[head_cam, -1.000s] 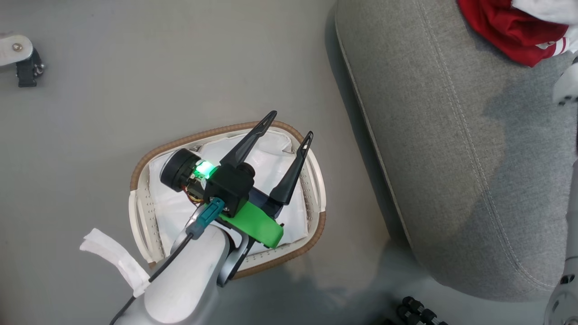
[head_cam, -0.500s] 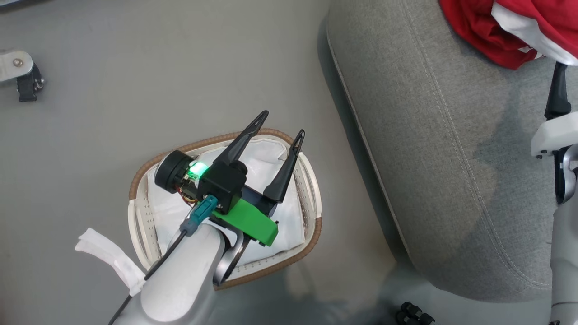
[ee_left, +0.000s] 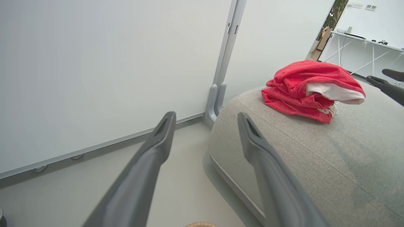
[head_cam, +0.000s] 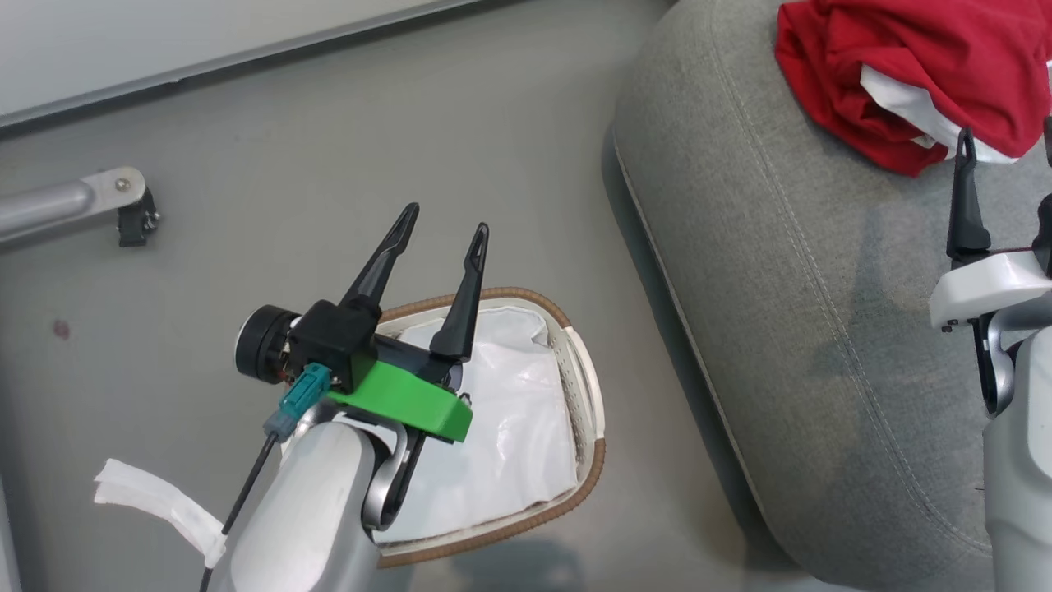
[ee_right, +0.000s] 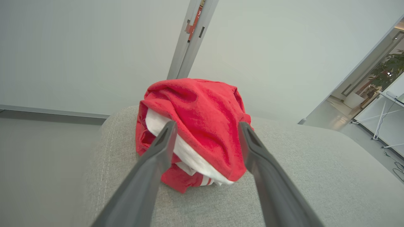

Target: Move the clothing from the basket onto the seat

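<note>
The clothing (head_cam: 888,74) lies in a crumpled red heap with white trim on the far end of the grey seat (head_cam: 781,288). My right gripper (head_cam: 1007,131) stands open just short of the heap, holding nothing. Its wrist view frames the clothing (ee_right: 195,104) on the seat (ee_right: 284,176) between the spread fingers of the right gripper (ee_right: 206,124). The basket (head_cam: 593,460) sits on the floor beside the seat with only its white lining (head_cam: 509,411) inside. My left gripper (head_cam: 445,220) hovers open over the basket's far left rim. From the left gripper (ee_left: 205,115) I see the clothing (ee_left: 306,85).
A metal leg with a black caster (head_cam: 123,210) reaches in at the left. A white wall with a rail (head_cam: 246,57) runs along the back, and a grey post (ee_left: 221,78) stands behind the seat's corner. A white fabric strip (head_cam: 148,501) hangs off my left arm.
The head camera has tilted up, bringing the wall and more of the clothing into view. My left gripper has shifted from over the basket's middle to its far left rim.
</note>
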Available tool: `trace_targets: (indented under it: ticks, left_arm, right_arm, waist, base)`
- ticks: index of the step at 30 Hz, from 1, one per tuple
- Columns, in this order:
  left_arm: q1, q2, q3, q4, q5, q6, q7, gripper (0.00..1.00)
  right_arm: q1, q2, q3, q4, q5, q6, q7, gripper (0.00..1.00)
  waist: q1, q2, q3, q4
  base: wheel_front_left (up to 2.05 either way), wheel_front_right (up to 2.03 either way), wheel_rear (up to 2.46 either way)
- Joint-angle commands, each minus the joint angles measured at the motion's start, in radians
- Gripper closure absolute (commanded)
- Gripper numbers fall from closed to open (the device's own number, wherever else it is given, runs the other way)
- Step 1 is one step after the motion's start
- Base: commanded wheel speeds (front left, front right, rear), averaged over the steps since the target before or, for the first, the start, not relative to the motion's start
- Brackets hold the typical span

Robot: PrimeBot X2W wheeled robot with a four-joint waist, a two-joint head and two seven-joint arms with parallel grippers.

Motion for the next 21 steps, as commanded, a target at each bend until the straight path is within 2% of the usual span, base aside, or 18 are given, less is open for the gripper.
trace_targets:
  ticks: [1, 12, 21]
  left_arm:
    - [0.023, -0.005, 0.015, 0.003, 0.008, 0.005, 0.0, 0.0]
    - [0.146, -0.019, 0.159, 0.04, -0.04, 0.025, 0.0, 0.0]
    - [0.262, -0.019, 0.271, 0.056, -0.07, 0.038, 0.0, 0.0]
  right_arm:
    - [0.002, -0.003, 0.013, -0.006, 0.005, -0.001, -0.002, 0.0]
    - [0.008, 0.042, 0.144, 0.038, 0.045, -0.001, -0.002, 0.0]
    - [0.132, 0.072, 0.187, 0.042, 0.12, -0.001, -0.002, 0.0]
  waist:
    - [0.0, 0.0, -0.075, 0.054]
    - [0.0, 0.0, -0.217, 0.184]
    - [0.0, 0.0, -0.293, 0.249]
  base:
    - [0.0, 0.0, 0.0]
    - [0.0, 0.0, 0.0]
    - [0.0, 0.0, 0.0]
